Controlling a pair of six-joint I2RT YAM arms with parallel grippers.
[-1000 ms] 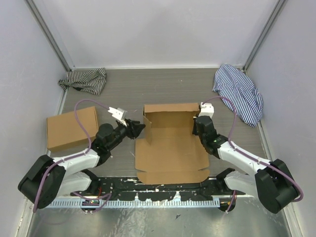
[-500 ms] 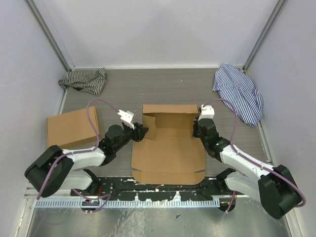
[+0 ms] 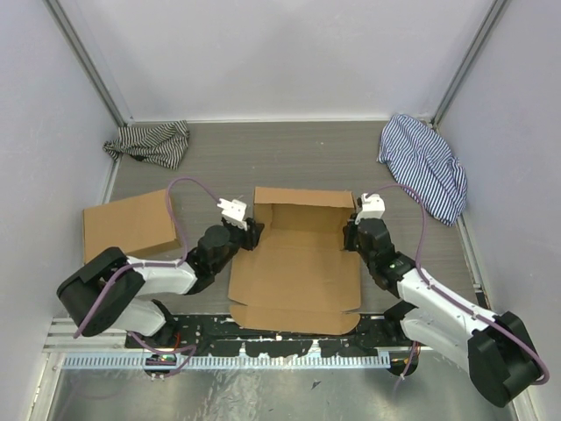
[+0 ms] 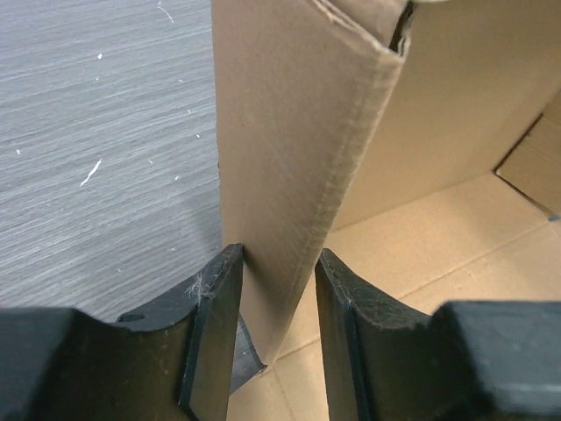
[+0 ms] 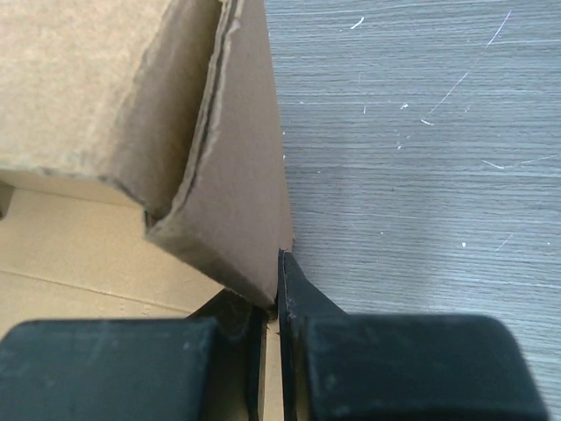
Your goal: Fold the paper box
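Top external view: the paper box (image 3: 294,263) sits mid-table between both arms, its far wall and two side walls standing and its near flap lying flat towards the arm bases. Only bare cardboard floor shows inside. The left gripper (image 4: 272,333) is closing on the upright left wall between its fingers, and the right gripper (image 5: 272,289) is clamped on the right wall's lower corner. A flat cardboard box (image 3: 127,226) lies well apart to the left, with striped cloths (image 3: 151,142) in the far corners
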